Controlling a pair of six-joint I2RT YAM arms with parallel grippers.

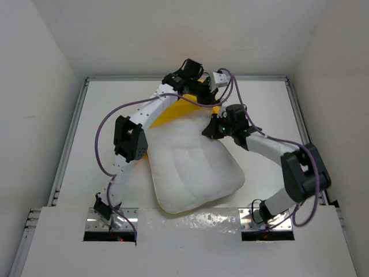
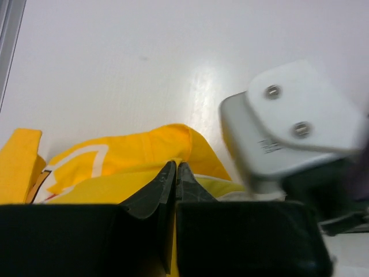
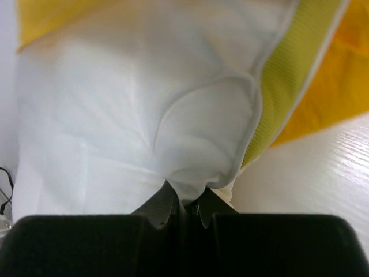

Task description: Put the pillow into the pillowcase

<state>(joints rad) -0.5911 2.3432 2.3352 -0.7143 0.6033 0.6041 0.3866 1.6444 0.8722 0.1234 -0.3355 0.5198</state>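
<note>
The white quilted pillow (image 1: 193,170) lies in the middle of the table, its far end reaching under the arms. The yellow pillowcase (image 1: 167,111) is bunched at that far end; only a small part shows from above. My left gripper (image 1: 203,88) is at the far side, shut on a fold of the pillowcase (image 2: 127,164), with the fabric pinched between the jaws. My right gripper (image 1: 212,130) is shut on a pinch of the pillow's white cover (image 3: 144,115) beside its yellow edge band (image 3: 282,81).
The table (image 1: 92,144) is white with raised rails left and right and white walls around it. The right arm's white wrist camera housing (image 2: 294,124) hangs close to the right of my left gripper. The arm bases sit on a front panel (image 1: 190,242).
</note>
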